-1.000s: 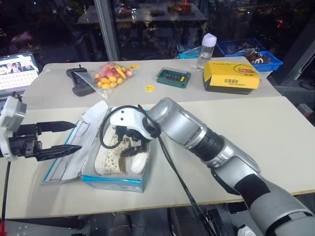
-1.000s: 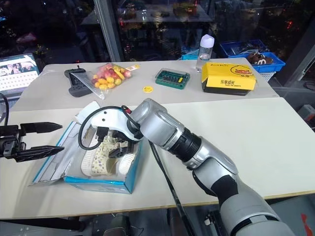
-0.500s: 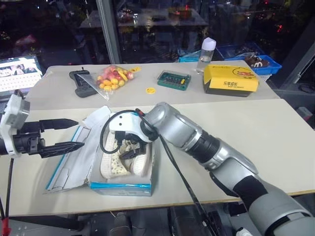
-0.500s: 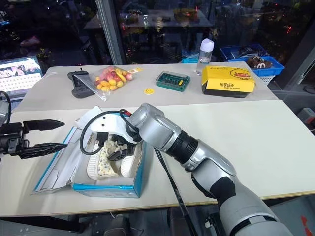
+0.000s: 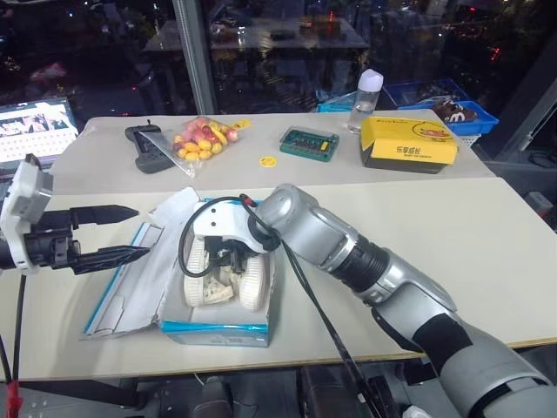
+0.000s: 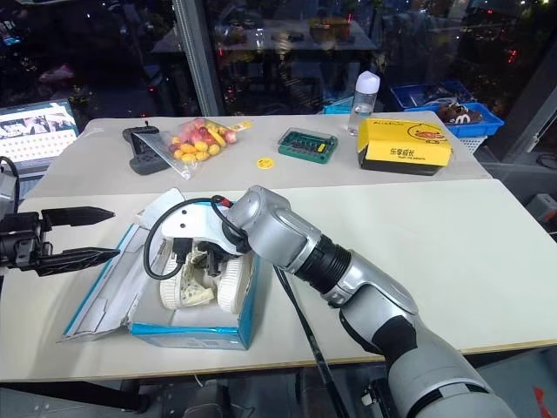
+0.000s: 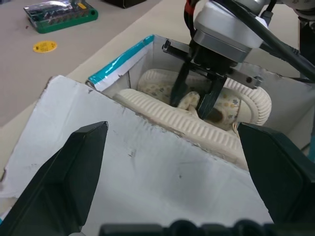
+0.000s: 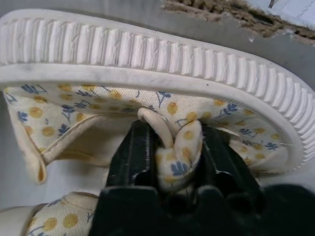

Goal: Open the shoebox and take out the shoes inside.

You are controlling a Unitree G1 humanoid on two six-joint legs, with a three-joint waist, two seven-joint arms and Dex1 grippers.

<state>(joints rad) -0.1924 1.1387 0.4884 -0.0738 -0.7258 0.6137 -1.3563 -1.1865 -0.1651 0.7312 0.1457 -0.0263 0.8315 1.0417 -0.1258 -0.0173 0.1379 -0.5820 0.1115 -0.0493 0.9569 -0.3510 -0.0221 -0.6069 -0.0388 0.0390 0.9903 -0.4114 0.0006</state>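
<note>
Dark windows with night reflections back a pale desk (image 5: 487, 226) and a second desk (image 5: 287, 165) pushed against it at 12 o'clock. At the far left a laptop (image 5: 35, 131) glows. The left hand (image 5: 122, 233) hovers at 9 o'clock of the box, its two black fingers spread wide with nothing between them, just over the flung-back lid (image 5: 144, 270). The box (image 5: 218, 331), blue outside and white within, sits near the front edge of the desk with its lid lying flat toward 9 o'clock. Both shoes (image 5: 252, 279) lie inside it on their sides, ribbed soles outward. The right hand (image 7: 198, 101) reaches down into the box from 3 o'clock, its fingers pinching a fold of speckled strap (image 8: 177, 152) of one shoe. On the far desk, from 11 to 1 o'clock, sit a black controller (image 5: 144, 144), a bag of fruit (image 5: 196, 139), a yellow disc (image 5: 267, 160), a green case (image 5: 308, 140), a bottle (image 5: 366, 96) and a yellow box (image 5: 409, 144), with blue crates (image 5: 435, 96) behind.
</note>
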